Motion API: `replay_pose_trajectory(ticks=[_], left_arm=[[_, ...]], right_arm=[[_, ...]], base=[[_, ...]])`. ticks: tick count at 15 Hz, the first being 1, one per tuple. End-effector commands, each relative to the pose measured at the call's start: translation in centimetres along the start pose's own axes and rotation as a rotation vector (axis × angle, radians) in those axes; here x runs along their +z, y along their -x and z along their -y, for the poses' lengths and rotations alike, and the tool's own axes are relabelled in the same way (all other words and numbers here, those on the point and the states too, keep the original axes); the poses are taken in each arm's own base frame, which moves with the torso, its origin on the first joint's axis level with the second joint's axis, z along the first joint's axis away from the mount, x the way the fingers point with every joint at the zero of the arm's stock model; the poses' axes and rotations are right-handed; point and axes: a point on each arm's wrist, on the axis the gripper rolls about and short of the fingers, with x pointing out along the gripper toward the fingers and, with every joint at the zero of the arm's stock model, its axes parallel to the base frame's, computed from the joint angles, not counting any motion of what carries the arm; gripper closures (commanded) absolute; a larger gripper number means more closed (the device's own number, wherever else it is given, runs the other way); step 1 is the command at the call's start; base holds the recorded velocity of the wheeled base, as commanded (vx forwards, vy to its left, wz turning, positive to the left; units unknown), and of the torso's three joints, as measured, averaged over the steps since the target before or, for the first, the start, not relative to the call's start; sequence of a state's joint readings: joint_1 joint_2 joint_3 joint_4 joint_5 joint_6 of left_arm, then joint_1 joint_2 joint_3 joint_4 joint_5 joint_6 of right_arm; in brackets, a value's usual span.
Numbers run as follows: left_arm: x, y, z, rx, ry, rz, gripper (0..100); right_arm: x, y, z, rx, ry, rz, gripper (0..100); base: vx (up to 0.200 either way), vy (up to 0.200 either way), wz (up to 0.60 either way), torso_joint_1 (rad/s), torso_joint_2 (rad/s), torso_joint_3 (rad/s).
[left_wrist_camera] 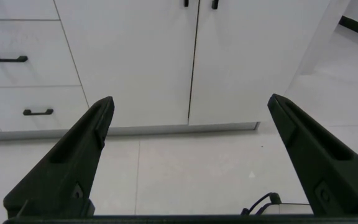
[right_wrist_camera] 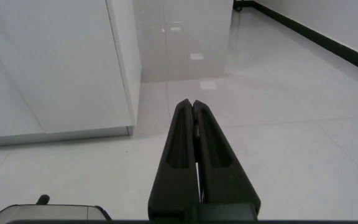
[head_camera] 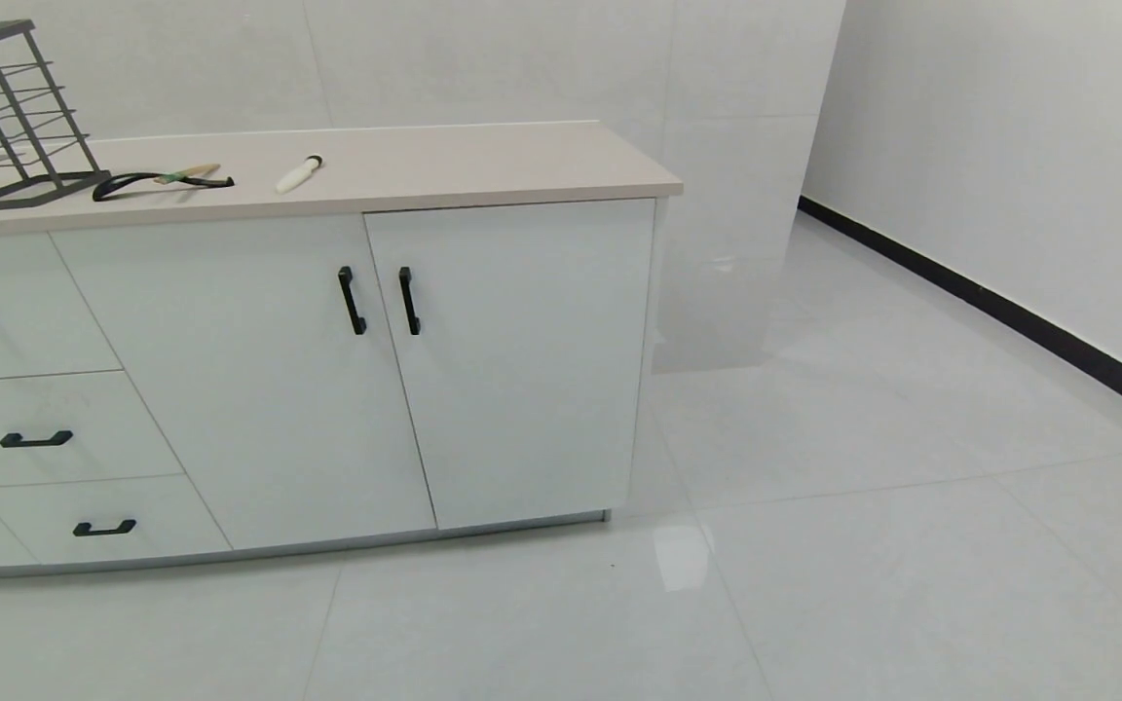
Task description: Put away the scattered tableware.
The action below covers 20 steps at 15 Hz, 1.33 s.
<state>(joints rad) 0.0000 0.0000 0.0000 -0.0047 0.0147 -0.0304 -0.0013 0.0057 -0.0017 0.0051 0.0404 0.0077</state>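
**Tableware loose on the counter, both grippers low by the floor**

A pale tiled floor (head_camera: 863,545) runs past a white cabinet (head_camera: 512,360) with two doors and, toward the left, a stack of drawers (head_camera: 64,428), all with black handles. Its beige counter (head_camera: 483,161) carries a dark wire rack (head_camera: 6,117) at the left end.

The left gripper (left_wrist_camera: 191,99) hangs low in front of the cabinet doors, jaws spread wide with nothing between them. The right gripper (right_wrist_camera: 192,106) hangs low above the floor by the cabinet's right corner, jaws pressed together and empty.

Just right of the rack lies a curved black utensil (head_camera: 162,182) — long axis along the counter's length. A short wood-handled piece (head_camera: 193,172) lies with it, touching or crossing it. Near these lies a white-handled utensil (head_camera: 296,176) — set diagonally, its black end pointing toward the back wall and to the right.
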Motion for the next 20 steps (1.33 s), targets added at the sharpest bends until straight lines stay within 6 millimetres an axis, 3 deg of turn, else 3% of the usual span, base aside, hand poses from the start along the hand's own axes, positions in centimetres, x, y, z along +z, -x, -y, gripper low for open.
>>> replay_pose_trajectory(ticks=[1,5,11,14,17,20], left_arm=[[0.00,0.00,0.00,0.001,0.000,0.000,0],[0.00,0.00,0.00,0.001,0.000,0.000,0],[0.00,0.00,0.00,0.001,0.000,0.000,0],[0.02,0.00,0.00,0.002,0.002,0.002,0],[0.00,0.00,0.00,0.001,0.000,0.000,0],[-0.02,0.00,0.00,0.001,0.000,-0.002,0]], right_arm=[[0.03,-0.05,0.00,0.001,0.000,-0.005,100],[0.03,-0.05,0.00,0.001,0.000,-0.005,100],[0.03,-0.05,0.00,-0.001,-0.002,-0.005,100],[0.03,-0.05,0.00,0.001,-0.002,-0.005,100],[0.03,-0.05,0.00,-0.001,0.000,-0.005,100],[0.03,-0.05,0.00,0.001,0.000,-0.005,100]], base=[[0.200,0.200,0.00,-0.002,0.01,-0.002],[0.200,0.200,0.00,0.005,0.01,0.004],[0.000,0.200,0.50,0.006,0.00,0.002],[0.000,0.000,0.60,0.002,0.00,-0.001],[0.000,0.133,0.00,0.003,0.00,-0.002],[0.200,0.200,0.00,-0.002,0.01,0.001]])
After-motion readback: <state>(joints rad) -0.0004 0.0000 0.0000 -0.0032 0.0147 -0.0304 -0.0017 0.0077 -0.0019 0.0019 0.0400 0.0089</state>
